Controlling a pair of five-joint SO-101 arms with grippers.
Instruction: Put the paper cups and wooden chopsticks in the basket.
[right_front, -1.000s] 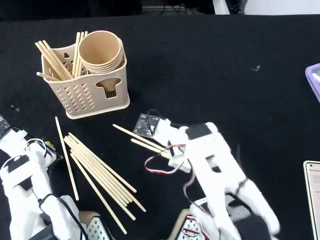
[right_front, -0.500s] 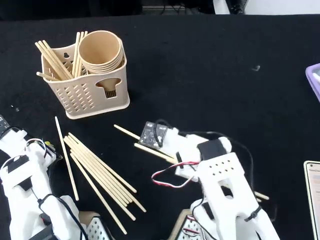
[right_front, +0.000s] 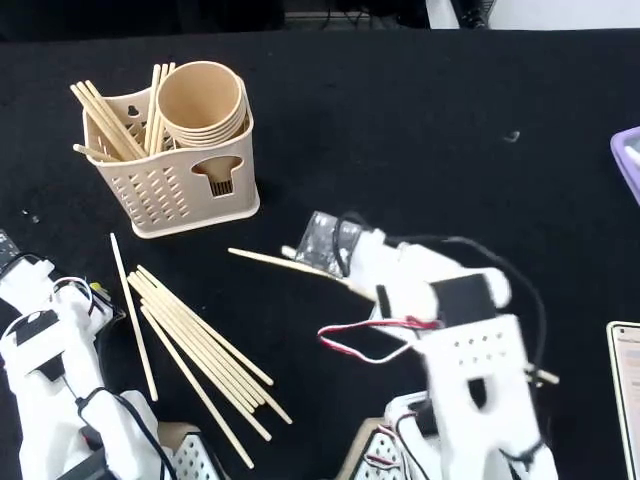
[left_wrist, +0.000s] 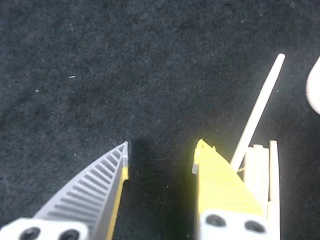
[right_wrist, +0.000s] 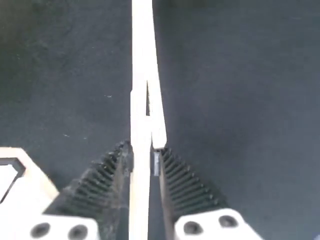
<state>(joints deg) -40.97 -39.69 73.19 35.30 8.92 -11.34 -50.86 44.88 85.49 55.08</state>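
Lying on black table (right_front: 450, 100), loose wooden chopsticks (right_front: 205, 345)

Robotics lab bench
A black-covered tabletop (right_front: 430, 110) is seen, with red-and-white wiring (right_front: 330, 332) left exposed on a white arm (right_front: 470, 365).

Black-clothed table (right_front: 450, 100); purple container (right_front: 628, 160) at its right edge; white card (right_front: 627, 390) nearby

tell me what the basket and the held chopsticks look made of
The basket looks like moulded plastic, matte beige, judging by its even slotted walls. The chopsticks in the right tool seem bare pale wood, unvarnished: separate sticks, not joined.
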